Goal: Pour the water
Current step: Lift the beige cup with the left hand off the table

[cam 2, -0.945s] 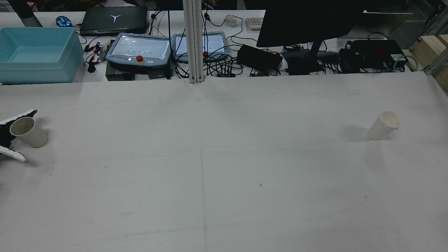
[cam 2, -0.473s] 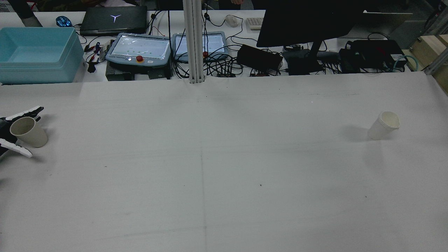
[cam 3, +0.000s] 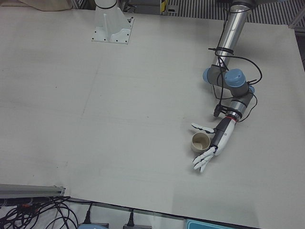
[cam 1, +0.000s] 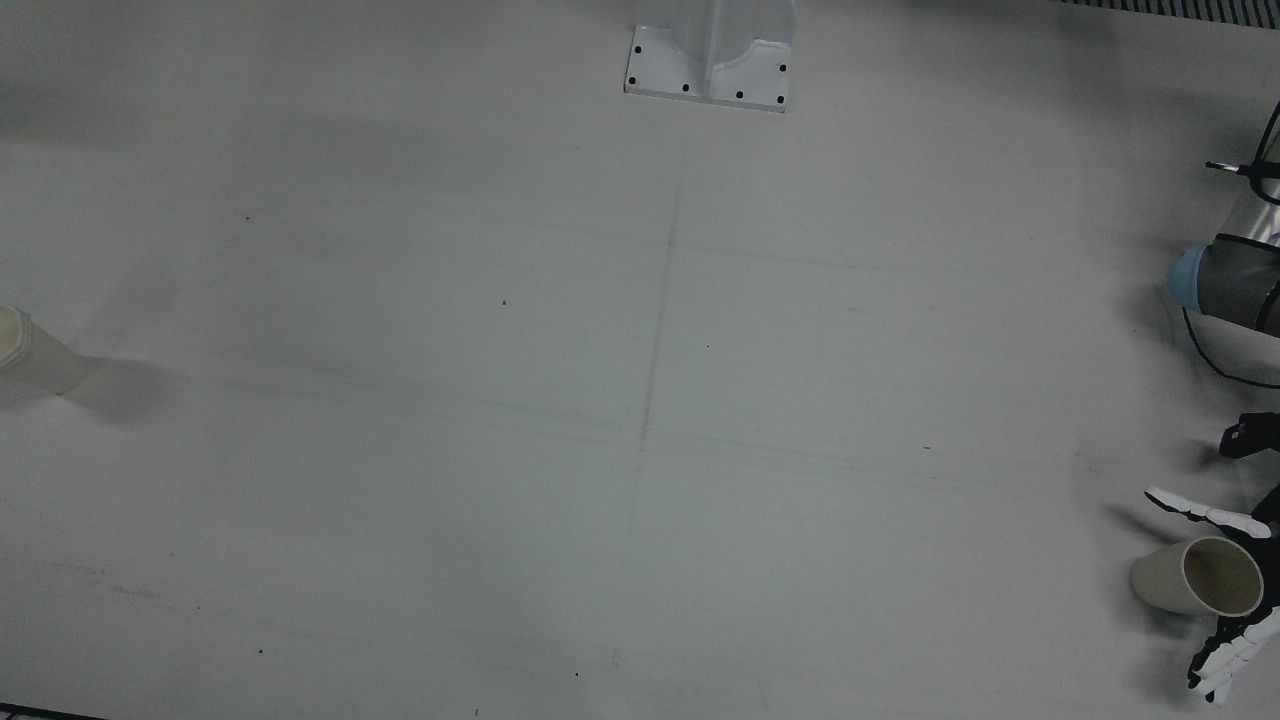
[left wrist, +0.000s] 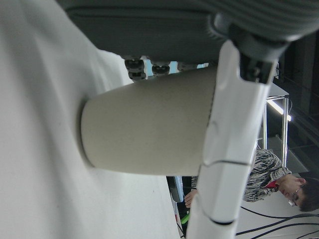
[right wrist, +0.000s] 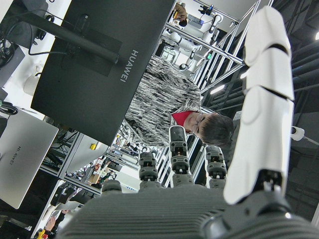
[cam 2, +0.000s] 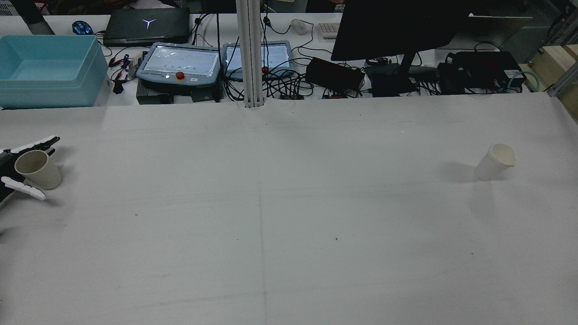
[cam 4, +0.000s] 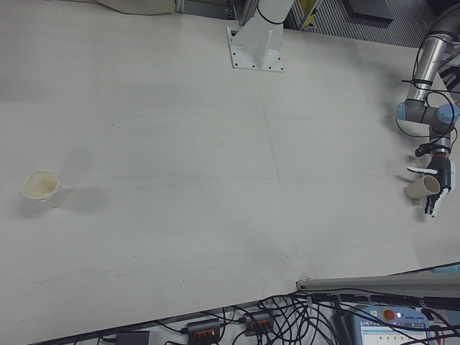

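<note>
Two paper cups, upright on the table (cam 2: 289, 216), well apart. Tan cup (cam 2: 38, 169) sits between the spread fingers of the left hand (cam 2: 18, 169), open, not yet gripping. White cup (cam 2: 494, 161) lies far toward 3 o'clock. Right hand (right wrist: 199, 199): off the table views, fingers apart, empty.
</note>
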`<state>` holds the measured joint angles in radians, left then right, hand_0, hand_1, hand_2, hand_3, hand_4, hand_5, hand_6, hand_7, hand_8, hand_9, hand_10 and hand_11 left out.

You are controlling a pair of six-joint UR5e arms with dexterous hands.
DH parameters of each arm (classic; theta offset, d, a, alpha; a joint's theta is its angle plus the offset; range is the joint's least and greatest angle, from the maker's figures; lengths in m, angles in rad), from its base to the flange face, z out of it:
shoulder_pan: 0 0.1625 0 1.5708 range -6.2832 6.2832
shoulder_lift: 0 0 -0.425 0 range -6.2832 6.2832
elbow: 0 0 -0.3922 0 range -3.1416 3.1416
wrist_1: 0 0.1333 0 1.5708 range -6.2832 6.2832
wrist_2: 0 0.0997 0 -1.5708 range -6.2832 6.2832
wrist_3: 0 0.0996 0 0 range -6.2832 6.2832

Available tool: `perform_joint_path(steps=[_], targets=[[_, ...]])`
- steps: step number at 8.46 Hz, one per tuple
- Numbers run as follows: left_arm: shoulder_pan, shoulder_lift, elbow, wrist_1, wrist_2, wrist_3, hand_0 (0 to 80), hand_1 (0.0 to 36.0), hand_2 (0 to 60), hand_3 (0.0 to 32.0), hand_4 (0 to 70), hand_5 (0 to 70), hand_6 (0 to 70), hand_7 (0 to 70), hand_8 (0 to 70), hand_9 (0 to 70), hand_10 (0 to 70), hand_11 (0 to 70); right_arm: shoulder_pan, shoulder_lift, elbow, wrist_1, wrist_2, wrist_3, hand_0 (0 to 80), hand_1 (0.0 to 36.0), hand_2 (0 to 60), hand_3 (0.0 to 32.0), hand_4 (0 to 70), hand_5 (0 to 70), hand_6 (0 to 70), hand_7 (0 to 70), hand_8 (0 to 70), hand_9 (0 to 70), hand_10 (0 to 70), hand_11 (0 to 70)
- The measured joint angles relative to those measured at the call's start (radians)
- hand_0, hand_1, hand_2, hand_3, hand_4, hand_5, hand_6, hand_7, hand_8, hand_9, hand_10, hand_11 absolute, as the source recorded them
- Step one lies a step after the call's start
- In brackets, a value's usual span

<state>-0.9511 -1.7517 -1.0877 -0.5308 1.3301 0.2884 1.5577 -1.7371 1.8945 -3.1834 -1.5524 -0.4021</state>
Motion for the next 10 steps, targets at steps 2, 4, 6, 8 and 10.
perform_joint_path(steps=[2, 4, 6, 8, 10], targets=[[0.000, -0.010, 0.000, 0.010, 0.000, 0.000, 80.0, 21.2, 0.0, 0.0, 33.0, 0.0, 15.0, 9.3, 8.8, 2.4, 4.9, 9.9, 0.002, -0.002, 0.000, 0.000, 0.000, -0.001, 57.2, 23.7, 9.7, 0.0, 3.9, 9.7, 21.0, 17.6, 10.1, 9.3, 0.0, 0.0], [0.000, -0.016, -0.001, 0.017, 0.000, 0.000, 80.0, 25.4, 0.0, 0.0, 33.8, 11.7, 16.0, 10.1, 9.6, 3.2, 5.5, 11.1, 0.002, -0.004, -0.001, 0.000, 0.000, -0.001, 57.2, 23.6, 9.5, 0.0, 3.4, 9.7, 20.6, 17.2, 9.8, 9.1, 0.0, 0.0], [-0.001, -0.018, -0.001, 0.023, 0.000, 0.000, 80.0, 29.2, 0.0, 0.0, 33.8, 58.5, 16.4, 10.6, 10.2, 3.6, 6.1, 12.2, 0.003, -0.004, -0.001, 0.000, 0.000, -0.001, 57.2, 23.7, 9.5, 0.0, 3.2, 9.6, 20.5, 17.4, 9.7, 9.1, 0.0, 0.0], [-0.001, -0.018, -0.001, 0.028, 0.000, 0.000, 80.0, 30.7, 0.0, 0.0, 34.3, 70.0, 16.6, 11.1, 10.5, 3.9, 6.4, 12.7, 0.004, -0.004, 0.000, 0.000, 0.000, 0.000, 57.3, 23.8, 9.7, 0.0, 3.7, 9.7, 20.3, 17.0, 9.8, 9.0, 0.0, 0.0], [-0.002, -0.018, -0.002, 0.034, 0.000, -0.001, 80.0, 33.2, 0.0, 0.0, 35.7, 70.0, 17.1, 12.1, 11.0, 4.5, 6.9, 13.7, 0.005, -0.004, 0.000, 0.000, 0.000, 0.000, 57.4, 23.9, 10.1, 0.0, 3.5, 9.6, 20.1, 16.3, 9.6, 8.8, 0.0, 0.0]])
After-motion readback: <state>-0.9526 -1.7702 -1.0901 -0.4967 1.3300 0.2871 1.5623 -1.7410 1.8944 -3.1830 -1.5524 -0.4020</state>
